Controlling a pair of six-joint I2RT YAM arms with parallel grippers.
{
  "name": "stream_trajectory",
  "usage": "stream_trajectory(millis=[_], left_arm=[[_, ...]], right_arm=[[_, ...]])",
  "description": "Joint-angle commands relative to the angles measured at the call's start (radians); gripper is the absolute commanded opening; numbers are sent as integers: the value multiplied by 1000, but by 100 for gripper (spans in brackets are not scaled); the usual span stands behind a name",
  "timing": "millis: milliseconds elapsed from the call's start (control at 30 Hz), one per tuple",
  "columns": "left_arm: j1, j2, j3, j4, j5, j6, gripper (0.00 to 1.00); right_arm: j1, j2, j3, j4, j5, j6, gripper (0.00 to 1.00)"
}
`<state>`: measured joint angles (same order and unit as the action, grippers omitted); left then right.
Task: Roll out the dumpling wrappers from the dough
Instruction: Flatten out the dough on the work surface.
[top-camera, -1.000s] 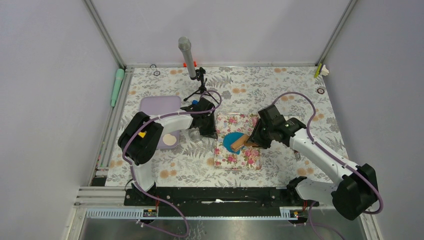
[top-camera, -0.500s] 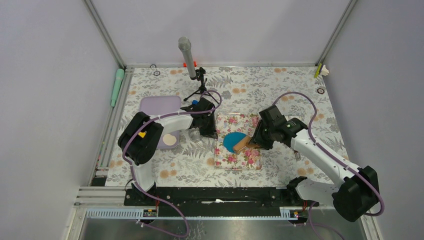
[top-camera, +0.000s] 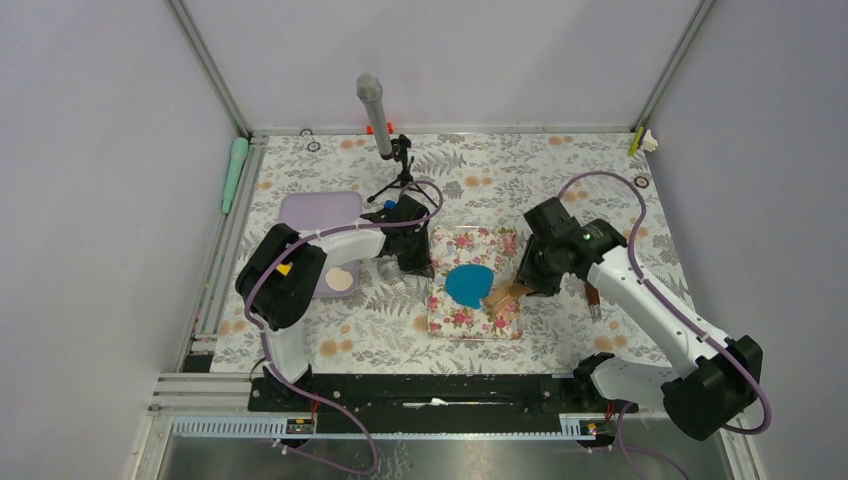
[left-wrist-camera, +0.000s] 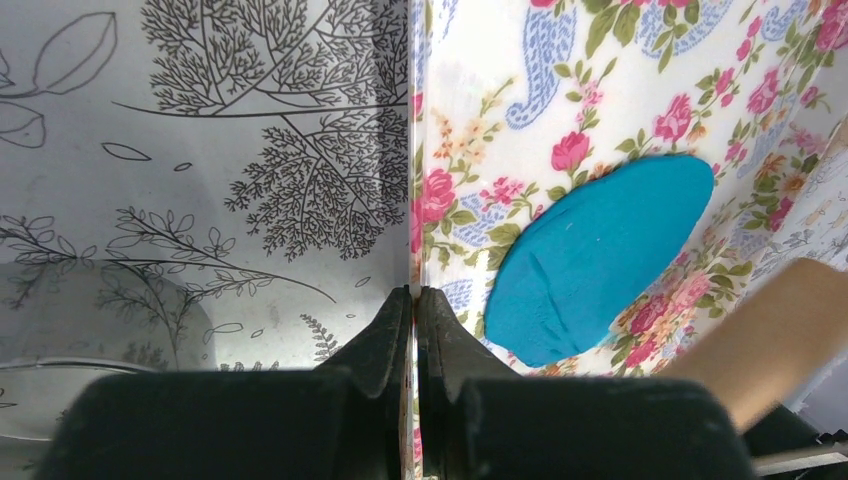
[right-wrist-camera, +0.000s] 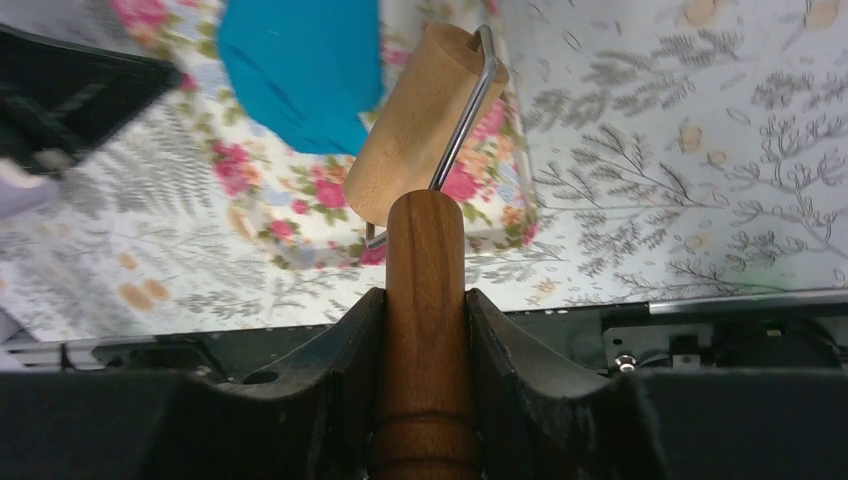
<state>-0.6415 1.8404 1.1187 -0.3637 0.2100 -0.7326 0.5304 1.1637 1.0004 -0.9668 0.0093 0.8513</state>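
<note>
Sitting on the floral mat (top-camera: 470, 245), roughly mid-mat and a bit toward its left half, the blue dough (top-camera: 468, 285) is seen pressed out into a thin, smooth, roundish sheet, more oval than a true circle from the left wrist camera. The left gripper (left-wrist-camera: 414, 300) is closed tight with the mat's left edge running straight in between its fingers, so the mat looks pinched there, just beside the dough but not touching it. The wooden roller (right-wrist-camera: 425, 120) is clamped by its handle (right-wrist-camera: 425, 260) in the right gripper (right-wrist-camera: 425, 305), fingers squeezed in on both sides of the wood. The drum is angled out ahead of the handle on its wire bracket and is moving over the near right part of the mat, right at the dough's edge. Whether the drum is actually touching the blue can't be told from these angles. Everything is laid out on a fern-print tablecloth (top-camera: 560, 170). Off to the left a lavender tray (top-camera: 320, 212) is visible behind the left arm, with a pale round disc (top-camera: 340, 279) near it, and a microphone (top-camera: 372, 105) on a little tripod is standing at the back.
</note>
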Motion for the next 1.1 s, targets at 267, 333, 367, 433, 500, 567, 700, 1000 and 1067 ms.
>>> stream_trajectory(millis=[267,333,367,433,500,567,700,1000,1067], left_arm=[[9,-38,28,-10,-30,21,0],[9,-36,28,-11,-28,24,0],[9,-34,28,-13,-28,24,0],[10,-32,28,-13,-28,25,0],[9,-32,26,-12,-29,25,0],[9,-33,25,-13,-30,25,0],[9,-33,23,-12,-32,28,0],[10,-31,18,-6,-32,27,0],[10,-30,18,-6,-31,26,0]], right_arm=[[70,214,200,175,-46,-22,0],[81,239,157,199,-41,-16,0],[80,246,129,210,-30,-15,0],[82,254,76,214,14,-20,0],[82,259,29,196,47,-32,0],[80,251,-9,175,79,-32,0],[69,207,-91,162,87,-19,0],[68,108,-176,48,152,-2,0],[67,91,-182,20,169,0,0]])
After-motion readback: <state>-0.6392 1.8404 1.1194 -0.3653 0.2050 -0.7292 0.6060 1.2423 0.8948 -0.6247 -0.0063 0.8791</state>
